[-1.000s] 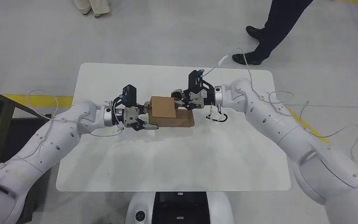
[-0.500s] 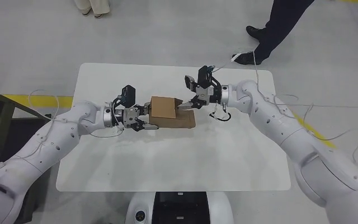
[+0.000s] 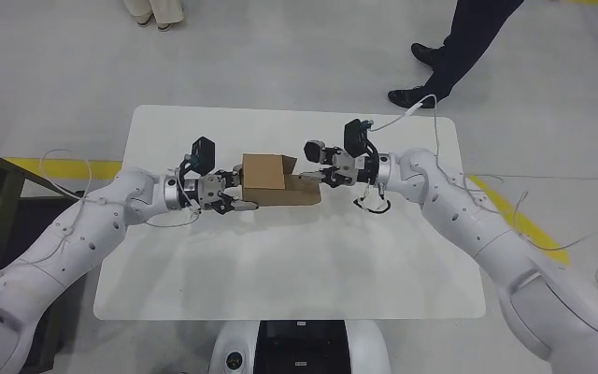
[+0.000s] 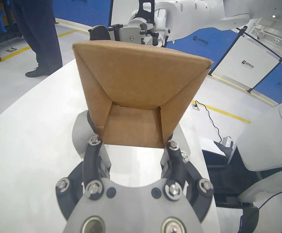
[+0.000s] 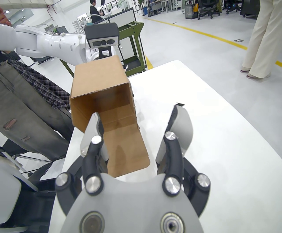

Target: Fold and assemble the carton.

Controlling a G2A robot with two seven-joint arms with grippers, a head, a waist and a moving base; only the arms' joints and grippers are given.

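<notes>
The carton (image 3: 266, 173) is held above the table (image 3: 374, 262), midway between its side edges and a little toward the far edge. The left gripper (image 4: 130, 130) clasps one end. Over the last second the right gripper (image 5: 137, 115) has drawn back from the other end, fingers spread and empty. That end gapes with its lower flap (image 5: 125, 150) sticking out above the table, so closing it remains undone.

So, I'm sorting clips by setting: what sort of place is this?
Probably a robotics lab or workshop hall: yellow floor lines, blue partition panels, a green cart and office chairs surround the table with the carton.
</notes>
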